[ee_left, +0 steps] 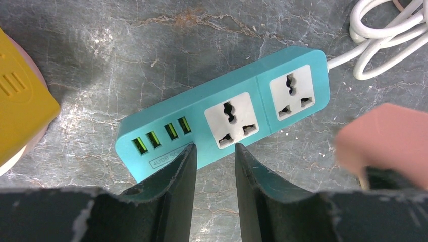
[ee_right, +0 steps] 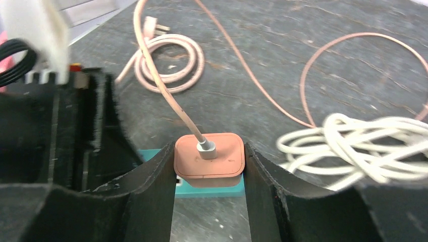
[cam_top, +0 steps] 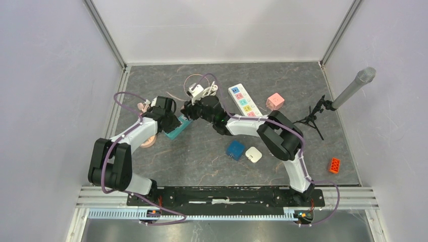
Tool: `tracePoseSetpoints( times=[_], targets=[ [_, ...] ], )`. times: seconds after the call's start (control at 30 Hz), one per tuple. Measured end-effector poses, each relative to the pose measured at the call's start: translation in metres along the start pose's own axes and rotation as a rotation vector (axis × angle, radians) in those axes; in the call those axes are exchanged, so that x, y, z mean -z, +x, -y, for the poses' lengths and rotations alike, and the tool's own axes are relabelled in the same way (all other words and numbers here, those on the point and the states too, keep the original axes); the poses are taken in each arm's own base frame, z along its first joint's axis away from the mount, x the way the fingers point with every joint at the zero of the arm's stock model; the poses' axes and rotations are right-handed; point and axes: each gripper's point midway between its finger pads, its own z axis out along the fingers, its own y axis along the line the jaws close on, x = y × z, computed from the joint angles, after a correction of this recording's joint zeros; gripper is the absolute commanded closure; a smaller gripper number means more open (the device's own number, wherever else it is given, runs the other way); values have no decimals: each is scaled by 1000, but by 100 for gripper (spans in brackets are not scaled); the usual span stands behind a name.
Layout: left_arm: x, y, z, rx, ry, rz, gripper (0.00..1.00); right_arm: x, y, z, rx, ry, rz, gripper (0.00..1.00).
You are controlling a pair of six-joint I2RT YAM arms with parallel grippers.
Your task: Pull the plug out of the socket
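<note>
Pink plug (ee_right: 222, 162) sits clamped in the right pincer (ee_right: 209, 151), seemingly clear of the teal power strip (ee_left: 202, 108). Left pincer (ee_left: 214, 147) narrow, empty.

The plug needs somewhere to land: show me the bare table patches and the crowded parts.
Bare: the near centre, between the teal strip, the blue cube and the base rail; also the far right corner, behind the pink cube. Crowded: the far middle, where coiled cables, the white power strip and the right pincer holding the pink plug bunch together.
</note>
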Motion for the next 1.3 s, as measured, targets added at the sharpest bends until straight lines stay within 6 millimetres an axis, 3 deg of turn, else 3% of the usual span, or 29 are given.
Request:
tracePoseSetpoints(
  times=[0.2, 0.33, 0.43, 0.53, 0.63, 0.77, 0.97, 1.17, 1.3],
  targets=[
    [8, 8, 3, -5, 23, -44, 47, 15, -9, 57, -88, 149, -42, 99],
    [25, 3, 19, -35, 97, -66, 35, 26, 11, 89, -150, 236, -138, 91],
    [50, -17, 43, -74, 183, -34, 26, 35, 33, 93, -171, 256, -225, 82],
    [78, -39, 59, -105, 254, 34, 18, 44, 55, 84, -182, 235, -294, 73],
    [102, -51, 63, -121, 285, 88, 12, 55, 73, 78, -186, 224, -358, 62],
    [124, -66, 54, -149, 261, 162, 6, 60, 76, 74, -179, 220, -384, 38],
    [134, -92, 22, -122, 157, 243, 0, 71, 58, 72, -158, 214, -358, 19],
    [132, -107, -16, -51, 40, 259, 0, 86, 9, 61, -136, 158, -233, 18],
    [131, -113, -35, -11, -15, 263, 0, 95, -10, 44, -144, 82, -150, 17]
  ],
)
